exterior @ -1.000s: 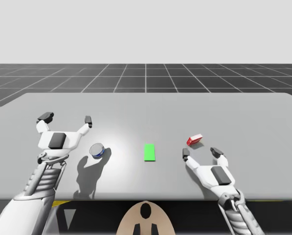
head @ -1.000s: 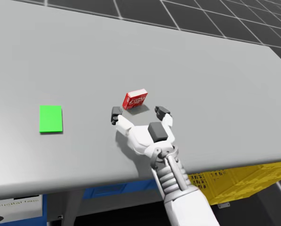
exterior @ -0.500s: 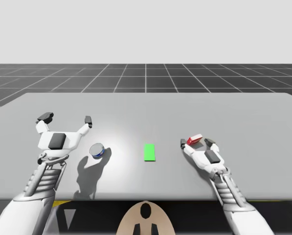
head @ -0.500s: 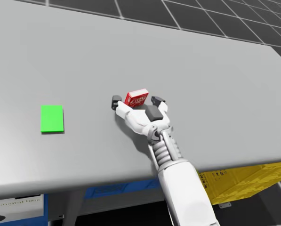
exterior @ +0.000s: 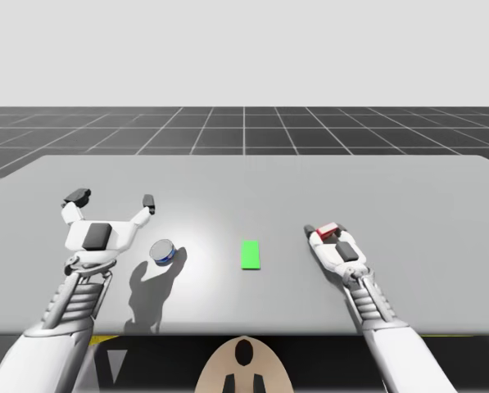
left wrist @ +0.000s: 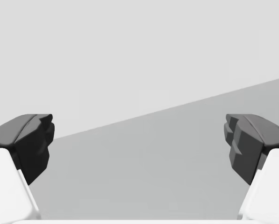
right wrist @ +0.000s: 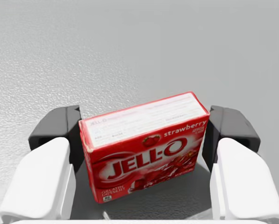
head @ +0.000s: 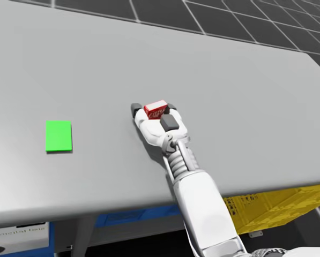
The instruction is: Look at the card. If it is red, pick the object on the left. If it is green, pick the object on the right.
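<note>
The green card [exterior: 250, 254] [head: 58, 135] lies flat at the table's middle. To its right, a small red box [exterior: 327, 231] [head: 155, 110] [right wrist: 146, 144] rests on the table, slightly skewed. My right gripper [exterior: 326, 234] [head: 153, 110] [right wrist: 141, 133] is shut on it, one dark pad against each end of the box. Left of the card, a round grey and blue can [exterior: 163, 251] stands upright. My left gripper [exterior: 113, 199] [left wrist: 139, 144] hovers open above the table, left of the can, with nothing between its fingers.
The grey table [exterior: 408, 188] stretches wide beyond both objects. Under its near right edge there is a yellow crate [head: 272, 206], with blue and white boxes [head: 122, 217] below the front edge.
My right gripper has slid forward around the red box, and its fingers have come together onto the box. The left arm, the can and the card have stayed where they were.
</note>
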### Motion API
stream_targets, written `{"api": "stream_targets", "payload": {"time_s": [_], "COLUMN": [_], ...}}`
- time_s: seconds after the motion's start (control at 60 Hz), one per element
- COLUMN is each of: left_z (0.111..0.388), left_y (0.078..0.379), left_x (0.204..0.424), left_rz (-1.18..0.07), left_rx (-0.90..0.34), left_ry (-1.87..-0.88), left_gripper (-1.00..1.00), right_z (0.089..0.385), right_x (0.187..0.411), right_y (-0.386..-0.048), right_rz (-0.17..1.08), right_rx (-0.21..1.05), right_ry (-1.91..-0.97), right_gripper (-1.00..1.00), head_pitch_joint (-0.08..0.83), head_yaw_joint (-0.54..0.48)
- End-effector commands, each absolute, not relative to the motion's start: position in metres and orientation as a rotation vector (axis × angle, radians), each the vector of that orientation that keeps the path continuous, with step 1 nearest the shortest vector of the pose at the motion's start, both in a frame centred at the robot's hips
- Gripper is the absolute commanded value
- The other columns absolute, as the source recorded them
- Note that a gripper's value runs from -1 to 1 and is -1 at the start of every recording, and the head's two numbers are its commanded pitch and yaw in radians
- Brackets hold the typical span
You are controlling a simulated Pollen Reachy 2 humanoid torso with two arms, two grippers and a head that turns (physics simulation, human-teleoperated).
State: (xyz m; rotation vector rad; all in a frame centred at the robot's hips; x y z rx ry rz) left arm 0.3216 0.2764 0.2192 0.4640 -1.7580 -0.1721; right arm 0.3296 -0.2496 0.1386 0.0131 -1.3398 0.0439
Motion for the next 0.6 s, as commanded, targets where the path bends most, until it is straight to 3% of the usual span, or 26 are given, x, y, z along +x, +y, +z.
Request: {"api": "stream_targets", "payload": {"time_s": [0.017,0.15,0.433,0.6], "left_z": [0.218,0.218,0.218,0.219], "left_y": [0.276,0.276,0.275,0.276], "left_x": [0.322,0.322,0.321,0.319], "left_rz": [-0.174,-0.174,-0.174,-0.166], "left_rx": [0.464,0.464,0.464,0.462], "left_ry": [-1.757,-1.757,-1.762,-1.769], "left_gripper": [-1.0,-1.0,-1.0,-1.0], "right_z": [0.134,0.13,0.129,0.141], "right_x": [0.328,0.329,0.328,0.326], "right_y": [-0.251,-0.252,-0.252,-0.252], "right_rz": [0.043,0.042,0.042,0.029], "right_rx": [-0.011,-0.006,0.005,0.022], "right_ry": [-1.345,-1.343,-1.347,-1.367], "right_gripper": [1.0,1.0,1.0,1.0], "head_pitch_joint": [0.71,0.67,0.4,0.344], "head_yaw_joint": [-0.41,-0.41,-0.44,-0.46]}}
